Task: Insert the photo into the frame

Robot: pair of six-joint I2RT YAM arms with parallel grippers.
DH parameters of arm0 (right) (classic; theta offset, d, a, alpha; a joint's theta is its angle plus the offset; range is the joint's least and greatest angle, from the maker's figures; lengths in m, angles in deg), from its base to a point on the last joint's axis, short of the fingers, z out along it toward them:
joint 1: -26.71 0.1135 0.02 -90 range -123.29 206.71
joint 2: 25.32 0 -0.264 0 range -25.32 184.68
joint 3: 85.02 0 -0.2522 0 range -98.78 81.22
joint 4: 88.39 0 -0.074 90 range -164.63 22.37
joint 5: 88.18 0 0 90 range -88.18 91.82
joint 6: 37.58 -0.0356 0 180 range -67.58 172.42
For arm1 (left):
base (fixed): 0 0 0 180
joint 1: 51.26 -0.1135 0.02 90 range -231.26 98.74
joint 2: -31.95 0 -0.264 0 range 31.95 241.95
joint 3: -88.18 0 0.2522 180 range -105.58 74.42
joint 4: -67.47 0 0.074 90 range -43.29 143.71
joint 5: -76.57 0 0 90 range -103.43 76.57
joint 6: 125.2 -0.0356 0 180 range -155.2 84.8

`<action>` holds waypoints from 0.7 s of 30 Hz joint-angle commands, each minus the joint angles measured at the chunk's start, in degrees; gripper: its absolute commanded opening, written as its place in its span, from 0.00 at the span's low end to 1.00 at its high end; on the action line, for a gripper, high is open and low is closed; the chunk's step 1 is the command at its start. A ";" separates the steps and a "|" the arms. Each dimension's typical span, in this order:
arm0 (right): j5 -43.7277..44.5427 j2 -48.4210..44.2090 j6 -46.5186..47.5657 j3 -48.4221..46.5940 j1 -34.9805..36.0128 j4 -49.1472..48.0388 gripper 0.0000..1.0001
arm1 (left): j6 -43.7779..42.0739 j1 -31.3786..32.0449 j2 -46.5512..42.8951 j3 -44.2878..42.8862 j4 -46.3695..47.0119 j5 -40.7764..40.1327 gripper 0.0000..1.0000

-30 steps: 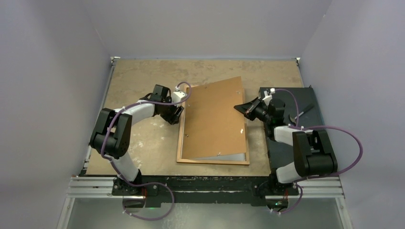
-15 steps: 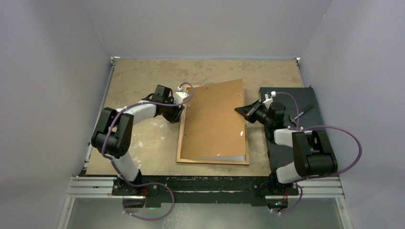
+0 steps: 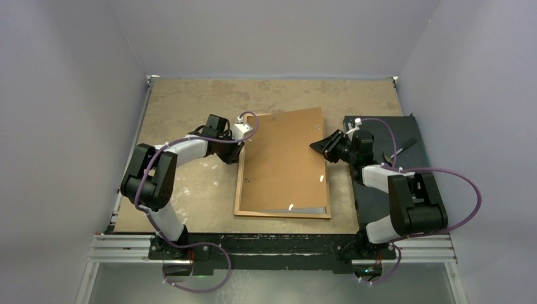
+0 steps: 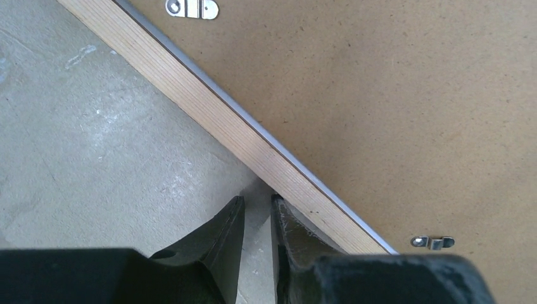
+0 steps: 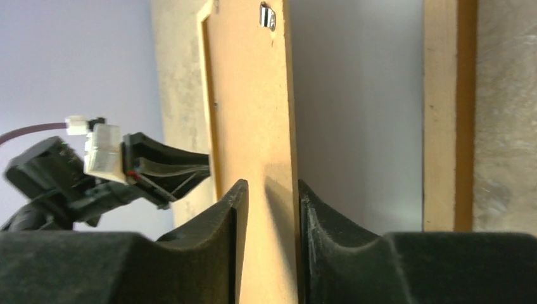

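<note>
By the table's (image 3: 190,101) near edge the thin orange-brown wooden frame (image 3: 282,215) lies flat, a whitish sheet inside it, likely the photo (image 3: 310,209) face-down. The left gripper (image 4: 258,202), nearly closed and empty, sits at the frame's left rail. The right gripper (image 5: 269,190) has opened around the edge of the tilted plain brown backing board (image 3: 282,158), which I judge must next be lowered squarely inside.

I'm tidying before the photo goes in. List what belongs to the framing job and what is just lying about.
Belongs to the job:
frame
backing board, its edge between the right gripper's open fingers
pale sheet in the frame, probably the photo face down
left gripper at the frame's left rail

Lying about:
black slab
thin dark object on it
</note>
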 commanded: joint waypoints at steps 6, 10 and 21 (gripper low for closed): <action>10.81 -1.31 12.84 -7.90 4.06 19.81 0.79 | -0.70 0.55 -2.24 2.91 -4.34 0.07 0.15; 15.10 0.26 17.56 -13.32 6.03 28.45 0.95 | -0.67 0.59 -2.15 2.56 -4.72 -0.09 0.13; 22.03 1.24 23.13 -17.81 9.92 36.14 0.99 | -0.61 0.55 -3.61 1.60 -5.72 -1.13 0.11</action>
